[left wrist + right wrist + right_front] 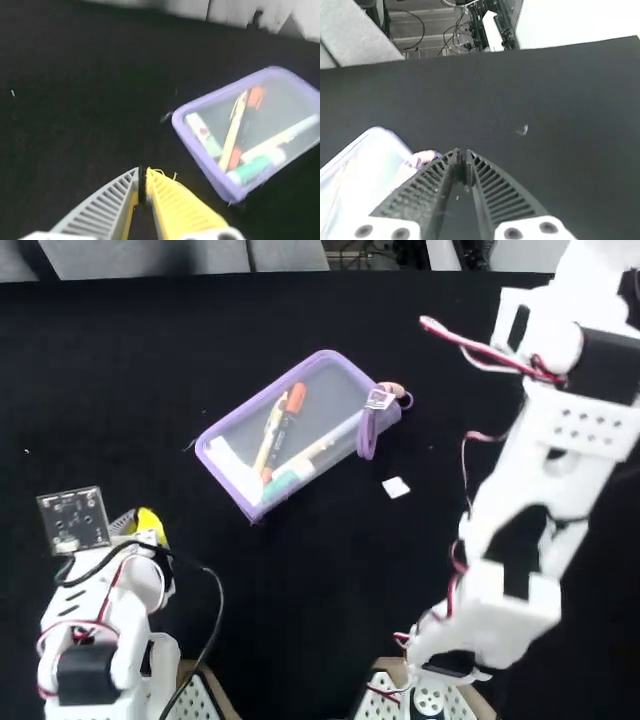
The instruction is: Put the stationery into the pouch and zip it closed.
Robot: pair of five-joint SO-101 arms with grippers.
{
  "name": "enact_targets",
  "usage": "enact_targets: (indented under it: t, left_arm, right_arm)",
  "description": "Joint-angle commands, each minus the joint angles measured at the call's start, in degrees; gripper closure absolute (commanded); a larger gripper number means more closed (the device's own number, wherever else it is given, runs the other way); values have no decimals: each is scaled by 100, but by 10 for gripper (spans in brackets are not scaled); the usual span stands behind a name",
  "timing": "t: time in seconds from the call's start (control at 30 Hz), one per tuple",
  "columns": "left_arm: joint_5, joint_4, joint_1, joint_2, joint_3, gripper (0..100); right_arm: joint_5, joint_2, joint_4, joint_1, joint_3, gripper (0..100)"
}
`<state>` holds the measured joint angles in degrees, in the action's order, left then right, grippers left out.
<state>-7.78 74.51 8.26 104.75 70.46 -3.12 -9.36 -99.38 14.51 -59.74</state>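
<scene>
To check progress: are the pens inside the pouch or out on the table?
Inside. The pens lie within the purple rim of the pouch and show through its clear side.

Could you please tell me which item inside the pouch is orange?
The orange-tipped marker lying beside the slim yellow pen; it alone shows a bright orange end.

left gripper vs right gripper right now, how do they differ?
Colour: the left gripper has one grey finger and one yellow finger, while both fingers of the right gripper are black.
Position: the left gripper sits just left of the pouch, while the right gripper is close to the pouch's end with the zip pull.
Shared: both grippers are shut and hold nothing.
</scene>
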Motion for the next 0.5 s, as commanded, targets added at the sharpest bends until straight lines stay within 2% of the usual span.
enact_targets:
  t: [0.0, 0.2, 0.47]
  left_arm:
    - [-35, 9, 75, 0, 295, 970]
    - [-35, -325, 637, -9, 954, 970]
    - [-35, -308, 760, -9, 1446, 970]
  right_arm:
    - [53, 1121, -176, -114, 1138, 987]
    - [18, 2686, -70, -747, 3538, 985]
    - [53, 4910, 325, -818, 6053, 985]
